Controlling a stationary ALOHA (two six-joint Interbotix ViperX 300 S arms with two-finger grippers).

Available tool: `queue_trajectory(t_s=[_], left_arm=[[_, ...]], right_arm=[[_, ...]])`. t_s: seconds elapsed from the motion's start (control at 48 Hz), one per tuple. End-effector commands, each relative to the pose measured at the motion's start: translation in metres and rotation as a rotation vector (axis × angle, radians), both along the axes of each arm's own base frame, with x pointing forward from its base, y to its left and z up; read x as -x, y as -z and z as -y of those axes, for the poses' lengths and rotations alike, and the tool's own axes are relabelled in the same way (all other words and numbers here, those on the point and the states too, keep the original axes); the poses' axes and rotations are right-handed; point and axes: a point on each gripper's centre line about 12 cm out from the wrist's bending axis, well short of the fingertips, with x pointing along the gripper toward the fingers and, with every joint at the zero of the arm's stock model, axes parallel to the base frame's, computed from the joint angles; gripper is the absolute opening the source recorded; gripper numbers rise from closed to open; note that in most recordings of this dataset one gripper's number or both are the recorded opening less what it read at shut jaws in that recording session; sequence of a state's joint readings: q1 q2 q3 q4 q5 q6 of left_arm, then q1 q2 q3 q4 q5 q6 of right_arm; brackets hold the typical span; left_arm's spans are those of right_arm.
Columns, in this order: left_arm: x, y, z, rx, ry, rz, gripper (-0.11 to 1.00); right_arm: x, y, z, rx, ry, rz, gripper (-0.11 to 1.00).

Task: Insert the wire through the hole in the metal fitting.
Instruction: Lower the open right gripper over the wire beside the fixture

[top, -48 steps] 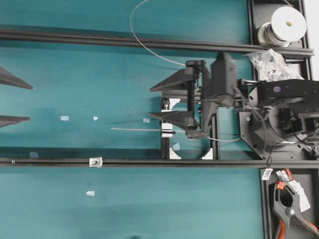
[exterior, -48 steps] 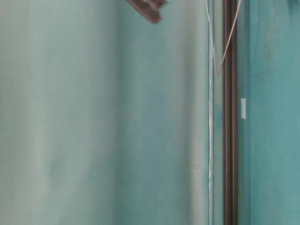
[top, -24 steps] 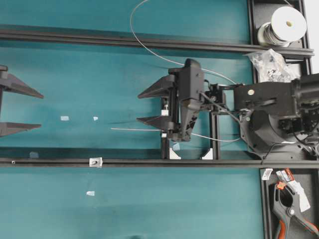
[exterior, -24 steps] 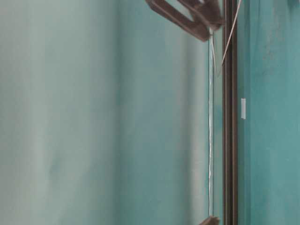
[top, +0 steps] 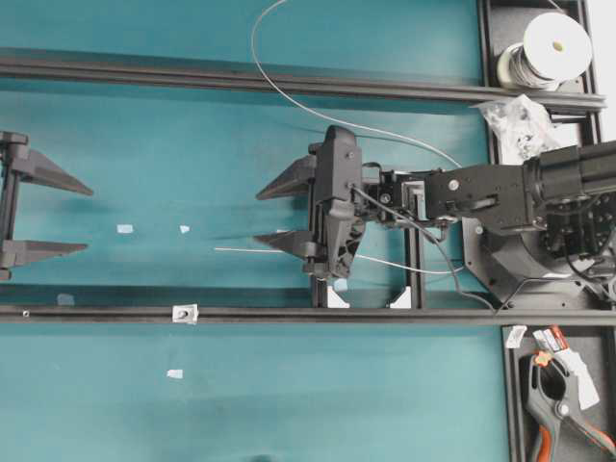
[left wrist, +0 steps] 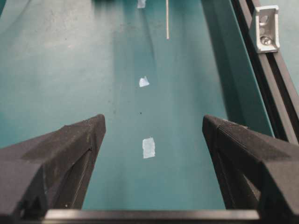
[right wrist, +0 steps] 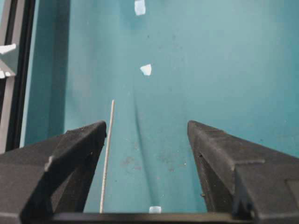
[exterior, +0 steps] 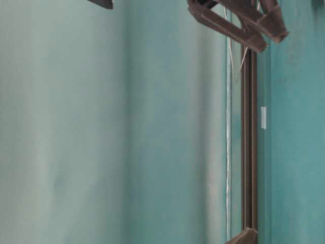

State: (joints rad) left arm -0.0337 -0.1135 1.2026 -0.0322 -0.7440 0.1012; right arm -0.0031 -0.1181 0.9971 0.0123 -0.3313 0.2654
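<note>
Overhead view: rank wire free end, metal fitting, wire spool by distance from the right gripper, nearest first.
From the right gripper:
1. Free end of the wire: just left of its lower finger, on the teal mat.
2. Metal fitting: lower left, on the near black rail.
3. Wire spool: far top-right corner, behind the arm.

wire (top: 260,251) apparently ahead of metal fitting (top: 183,313)
</note>
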Motion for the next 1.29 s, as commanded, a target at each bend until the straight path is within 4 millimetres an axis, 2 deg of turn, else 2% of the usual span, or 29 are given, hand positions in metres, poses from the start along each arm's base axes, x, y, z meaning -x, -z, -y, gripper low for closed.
queue_trajectory(t_s=[0.0,0.458,0.958,1.271], left_arm=[[-0.003,-0.005,0.001,0.004,0.0,0.023,0.86],[-0.003,-0.005,0.0,0.006,-0.003,0.023,0.86],[-0.003,-0.005,0.0,0.006,-0.003,0.02,0.86],[-0.003,-0.004,0.001,0.006,0.0,0.017,0.86]], right_arm=[[-0.006,-0.006,-0.002,-0.002,-0.006,0.032,0.81],[-0.008,0.013,-0.014,-0.053,-0.012,-0.012,0.81],[-0.011,0.016,-0.021,-0.059,-0.027,-0.028,0.81],[-0.017,0.025,-0.022,-0.058,-0.028,-0.061,0.81]])
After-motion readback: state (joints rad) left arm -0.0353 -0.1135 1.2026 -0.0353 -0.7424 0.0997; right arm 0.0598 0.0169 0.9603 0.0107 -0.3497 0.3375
